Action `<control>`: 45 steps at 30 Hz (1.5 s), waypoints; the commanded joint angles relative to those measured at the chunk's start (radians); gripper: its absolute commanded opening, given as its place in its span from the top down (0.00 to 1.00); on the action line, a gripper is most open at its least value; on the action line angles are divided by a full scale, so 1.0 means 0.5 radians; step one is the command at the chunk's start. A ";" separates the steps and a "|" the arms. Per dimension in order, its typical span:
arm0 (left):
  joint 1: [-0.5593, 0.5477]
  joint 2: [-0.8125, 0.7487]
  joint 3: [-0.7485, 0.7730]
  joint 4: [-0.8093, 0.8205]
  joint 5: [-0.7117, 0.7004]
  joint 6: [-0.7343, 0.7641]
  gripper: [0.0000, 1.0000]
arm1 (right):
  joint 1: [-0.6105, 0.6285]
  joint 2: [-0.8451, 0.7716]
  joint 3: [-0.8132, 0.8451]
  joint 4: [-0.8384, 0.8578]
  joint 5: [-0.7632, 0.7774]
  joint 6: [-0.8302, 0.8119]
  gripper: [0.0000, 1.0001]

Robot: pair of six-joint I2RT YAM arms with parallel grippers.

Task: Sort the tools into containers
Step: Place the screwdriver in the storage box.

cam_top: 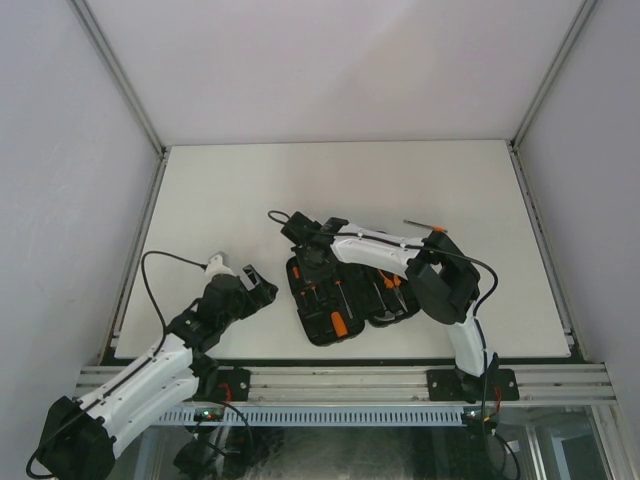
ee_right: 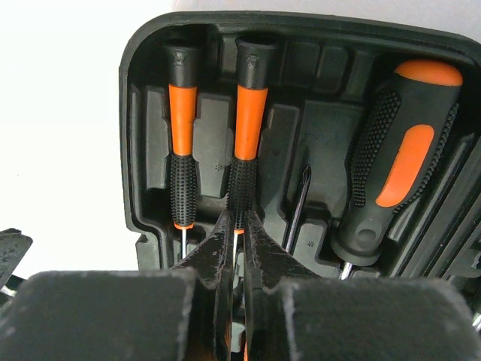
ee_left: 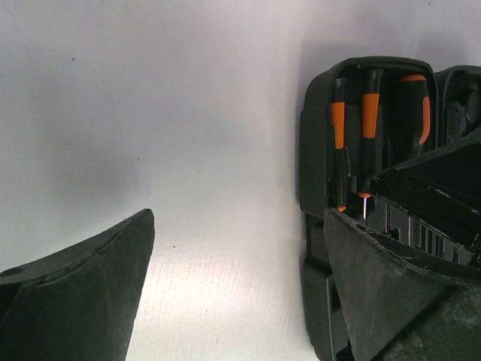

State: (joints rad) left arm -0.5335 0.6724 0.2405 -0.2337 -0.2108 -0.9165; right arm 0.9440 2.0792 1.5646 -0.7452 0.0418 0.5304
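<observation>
The black tool case [cam_top: 330, 330] lies open near the table's front edge. In the right wrist view its moulded tray [ee_right: 143, 150] holds two thin orange-and-black screwdrivers side by side, one on the left [ee_right: 183, 113] and one in the middle [ee_right: 249, 120]. A thick-handled screwdriver [ee_right: 398, 165] and the tip of another screwdriver lie to their right. My right gripper [ee_right: 239, 222] is shut on the middle thin screwdriver, at the bottom of its handle and its shaft. My left gripper [ee_left: 239, 226] is open over bare table just left of the case [ee_left: 316, 150].
Another thin orange-handled screwdriver [cam_top: 425, 226] lies loose on the table behind the right arm. Further orange-handled tools [cam_top: 390, 285] sit in the case's right half. Grey walls and metal rails enclose the white table [cam_top: 230, 200].
</observation>
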 commanded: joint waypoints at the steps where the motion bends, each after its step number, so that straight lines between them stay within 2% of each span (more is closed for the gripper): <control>1: 0.008 -0.007 -0.041 0.099 -0.029 -0.034 0.04 | 0.046 0.333 -0.209 -0.093 -0.074 -0.025 1.00; 6: 0.010 -0.011 -0.045 0.112 -0.026 -0.015 0.04 | 0.063 0.399 -0.223 -0.090 -0.085 -0.020 1.00; 11: 0.010 0.009 -0.059 0.167 0.011 0.017 0.10 | 0.076 0.474 -0.243 -0.093 -0.095 -0.011 1.00; 19: 0.007 0.025 -0.079 0.224 0.054 0.067 0.11 | 0.111 0.566 -0.246 -0.092 -0.102 0.008 1.00; 33: 0.007 -0.013 -0.143 0.266 0.085 0.088 0.14 | 0.140 0.766 -0.055 -0.287 -0.083 -0.023 1.00; 45: 0.006 0.104 -0.168 0.423 0.168 0.126 0.17 | 0.177 0.875 -0.043 -0.357 -0.040 0.049 1.00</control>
State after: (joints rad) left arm -0.5335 0.7109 0.1638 -0.0902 -0.1513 -0.8841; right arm 0.9630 2.1815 1.6905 -0.8551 0.0532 0.5316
